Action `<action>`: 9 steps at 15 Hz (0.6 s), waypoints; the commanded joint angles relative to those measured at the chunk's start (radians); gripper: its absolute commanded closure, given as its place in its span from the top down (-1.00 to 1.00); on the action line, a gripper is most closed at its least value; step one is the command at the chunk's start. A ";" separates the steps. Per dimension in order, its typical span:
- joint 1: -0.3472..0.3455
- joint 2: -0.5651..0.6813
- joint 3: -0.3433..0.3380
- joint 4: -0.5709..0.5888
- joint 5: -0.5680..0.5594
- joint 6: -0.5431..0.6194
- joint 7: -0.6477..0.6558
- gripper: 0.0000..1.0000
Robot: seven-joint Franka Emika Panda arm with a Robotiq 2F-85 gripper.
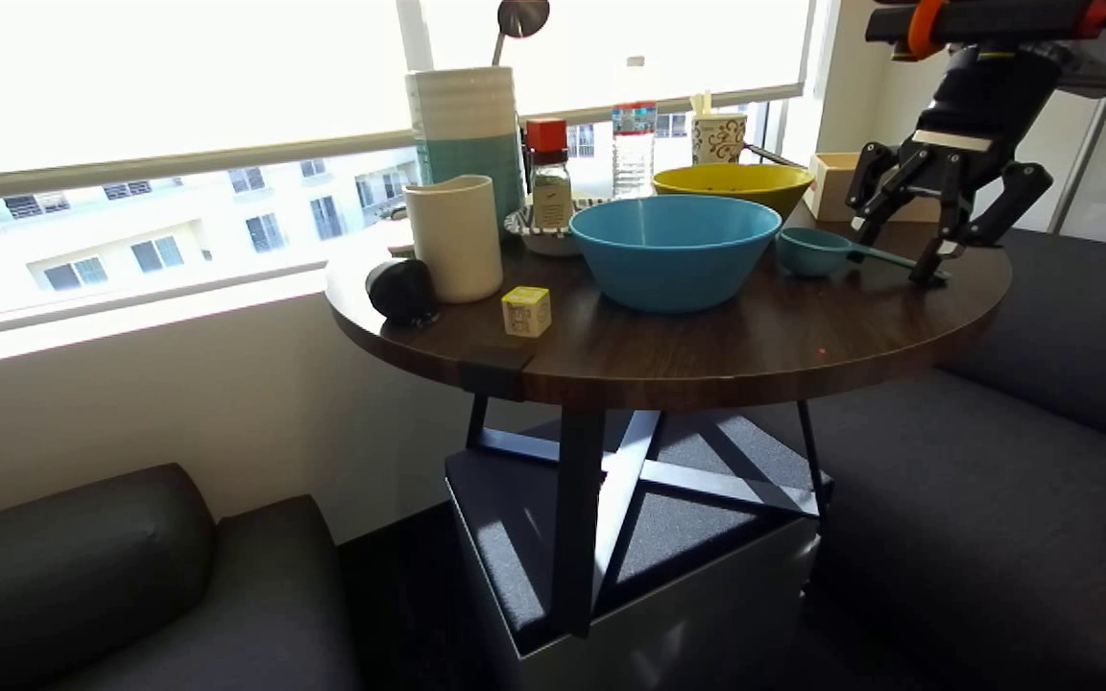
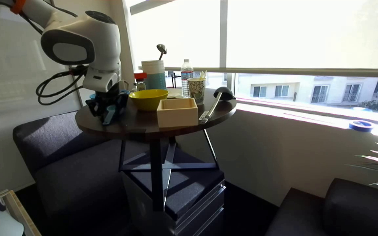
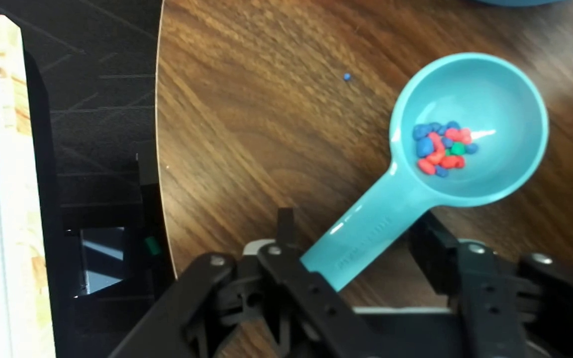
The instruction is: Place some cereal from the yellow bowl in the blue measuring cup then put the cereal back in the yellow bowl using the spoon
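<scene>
Before me, the pincer [image 3: 356,226], spread wide with nothing gripped, straddles the handle [image 3: 371,231] of the blue measuring cup [image 3: 498,114], which sits on the tabletop [image 3: 246,129] with cereal [image 3: 438,154] inside; a likely lift calls for squaring to the slanted handle, closing gently, and staying level.

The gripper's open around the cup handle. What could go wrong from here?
The open gripper straddles the handle at a slant, so closing might twist the blue measuring cup and spill its colored pieces. The large blue bowl stands near the cup in an exterior view, so a sideways swing could bump it.
</scene>
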 commanded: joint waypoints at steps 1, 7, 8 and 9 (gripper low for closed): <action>-0.001 -0.005 -0.002 0.005 -0.001 0.010 -0.001 0.15; -0.003 -0.005 -0.002 0.005 -0.006 0.008 0.001 -0.36; -0.003 -0.006 -0.002 0.005 -0.005 0.008 0.000 -0.31; -0.003 -0.005 -0.002 0.005 -0.006 0.008 0.001 -0.34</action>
